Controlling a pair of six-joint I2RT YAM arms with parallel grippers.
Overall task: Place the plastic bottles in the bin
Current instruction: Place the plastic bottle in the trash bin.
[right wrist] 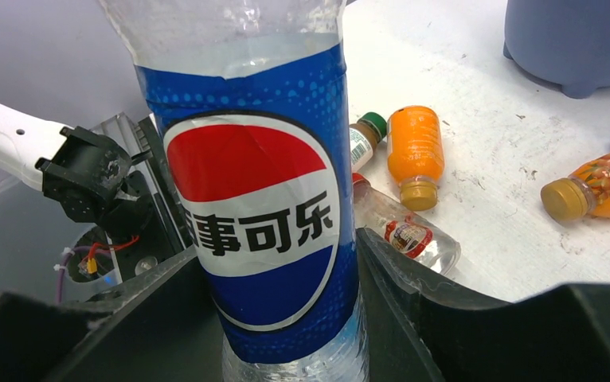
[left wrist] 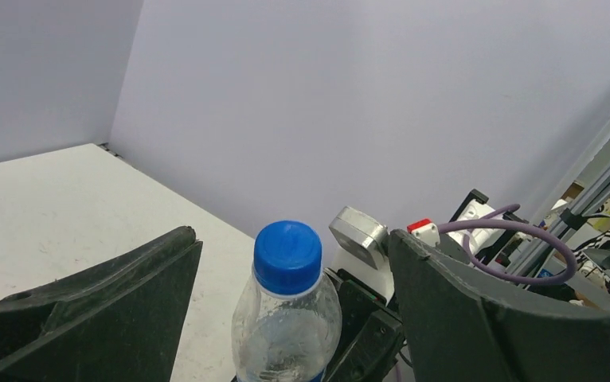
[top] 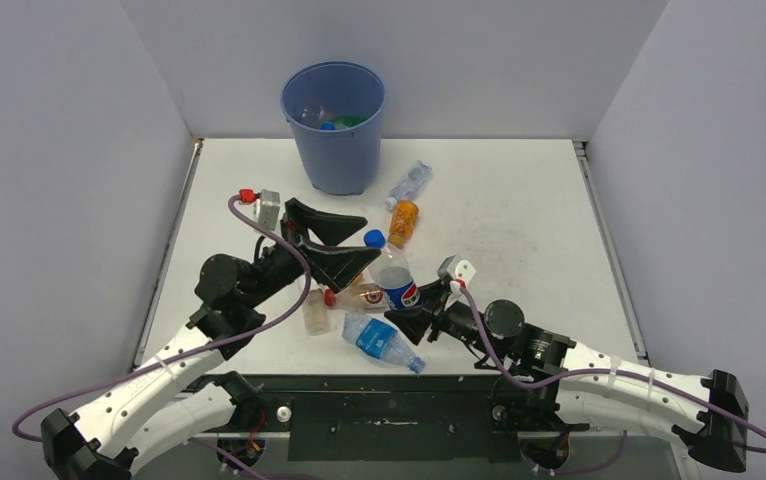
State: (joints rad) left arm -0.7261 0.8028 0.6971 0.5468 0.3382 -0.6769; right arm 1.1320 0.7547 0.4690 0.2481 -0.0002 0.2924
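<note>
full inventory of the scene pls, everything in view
bin: one, blue, back of table, holds bottles.
Pepsi bottle: one, clear, blue cap, upright, centre.
orange bottles: two, lying on table.
clear bottles: three, lying; blue label near front, red label centre, one beside bin.
green-capped bottle: one, partly hidden behind Pepsi bottle.
table: one, white.
left gripper: black jaws open either side of Pepsi cap.
right gripper: black jaws shut on Pepsi bottle.

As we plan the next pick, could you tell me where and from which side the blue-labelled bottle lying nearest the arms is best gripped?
Grip the blue-labelled bottle across its labelled middle, coming straight down from above. It lies flat on the table, slanted, cap toward the near right, so jaws set crosswise to its length would probably hold the round body best.
</note>
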